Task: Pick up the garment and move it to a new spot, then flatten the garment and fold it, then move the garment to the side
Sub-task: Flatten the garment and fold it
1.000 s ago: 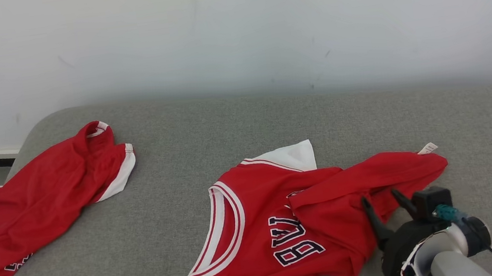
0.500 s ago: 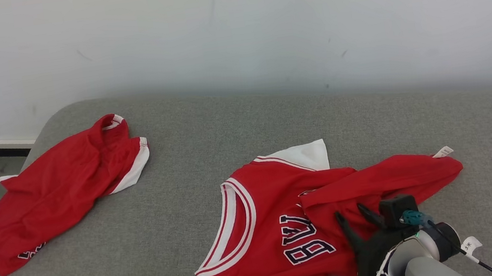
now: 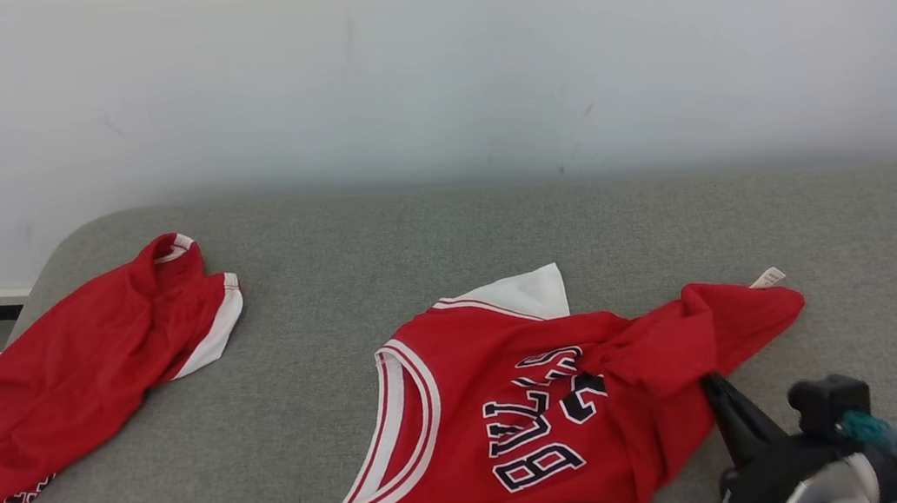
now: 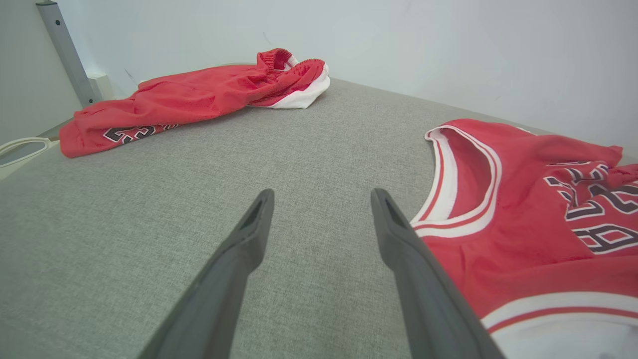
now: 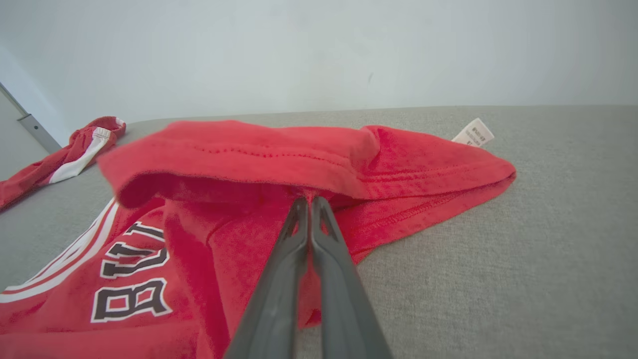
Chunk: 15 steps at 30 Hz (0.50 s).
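**Your right gripper (image 5: 309, 200) is clamped on the jersey (image 3: 473, 423); your left gripper (image 4: 321, 194) waits with fingers apart.**

Nearest you, the left gripper hovers over bare grey cushion (image 3: 318, 322), just beside the jersey's striped trim, probably so it can pin the cloth or take a second corner. The right gripper pinches the hem fold (image 5: 249, 149) doubled back over the chest lettering, raising it, likely to draw it out flat. The jersey lies mid-cushion, its label (image 3: 768, 277) at the far right tip. Farther left, the red shorts (image 3: 79, 373) sit well apart.
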### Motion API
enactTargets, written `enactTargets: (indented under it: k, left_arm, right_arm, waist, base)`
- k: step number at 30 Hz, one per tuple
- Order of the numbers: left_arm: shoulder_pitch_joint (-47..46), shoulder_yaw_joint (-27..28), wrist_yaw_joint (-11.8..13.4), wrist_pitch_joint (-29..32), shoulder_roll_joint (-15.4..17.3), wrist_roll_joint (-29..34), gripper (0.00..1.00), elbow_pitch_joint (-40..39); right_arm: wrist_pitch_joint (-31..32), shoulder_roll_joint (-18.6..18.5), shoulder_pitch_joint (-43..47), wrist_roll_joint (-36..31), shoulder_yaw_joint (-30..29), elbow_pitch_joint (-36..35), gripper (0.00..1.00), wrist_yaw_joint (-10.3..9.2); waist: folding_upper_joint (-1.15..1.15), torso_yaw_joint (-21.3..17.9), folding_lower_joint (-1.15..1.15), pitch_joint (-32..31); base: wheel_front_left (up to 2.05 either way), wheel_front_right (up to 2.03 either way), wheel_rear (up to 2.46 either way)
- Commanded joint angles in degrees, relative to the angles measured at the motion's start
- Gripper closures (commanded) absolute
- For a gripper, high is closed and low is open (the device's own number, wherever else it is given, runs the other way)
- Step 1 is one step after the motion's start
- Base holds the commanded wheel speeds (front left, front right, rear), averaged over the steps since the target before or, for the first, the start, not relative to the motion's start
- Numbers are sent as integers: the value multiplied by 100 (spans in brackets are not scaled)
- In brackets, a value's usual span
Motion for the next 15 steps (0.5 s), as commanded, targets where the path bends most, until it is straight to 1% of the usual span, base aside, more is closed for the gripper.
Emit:
enactTargets:
  k: [1, 4, 6, 10, 12, 13, 15]
  left_arm:
    - [44, 9, 19, -19, -18, 3, 0, -28]
    - [74, 5, 12, -20, -29, -7, 0, -51]
    - [92, -2, 7, -20, -34, -7, 0, -61]
    - [107, 21, 20, -20, -40, -17, 0, -92]
    - [102, 26, 17, -20, -44, -20, 0, -84]
    - [98, 26, 15, -20, -44, -19, 0, -78]
    - [77, 30, 8, -20, -43, -16, 0, -61]
  right_arm:
    - [-24, -47, 292, -14, -98, -170, 100, -13]
    - [-7, -91, 931, 42, -449, -717, 100, -13]
    - [175, -2, 1395, 101, -623, -1116, 100, -13]
    - [763, 140, 2162, 222, -931, -1891, 100, -13]
    - [1120, 128, 2448, 31, -1051, -2099, 100, -13]
    - [1217, 159, 2522, -45, -1138, -2227, 82, -13]
    - [1325, 213, 2611, -236, -1326, -2505, 7, -13]
  waist:
    - [0, -81, 1, -34]
    - [0, -154, 1, -39]
    - [0, -195, 1, -31]
    - [0, -288, 1, 11]
    - [0, -324, 1, 28]
    - [0, -338, 1, 34]
    - [0, -353, 1, 37]
  base:
    - [0, 0, 0]
    - [0, 0, 0]
    - [0, 0, 0]
    - [0, 0, 0]
    - [0, 0, 0]
    - [0, 0, 0]
    - [0, 0, 0]
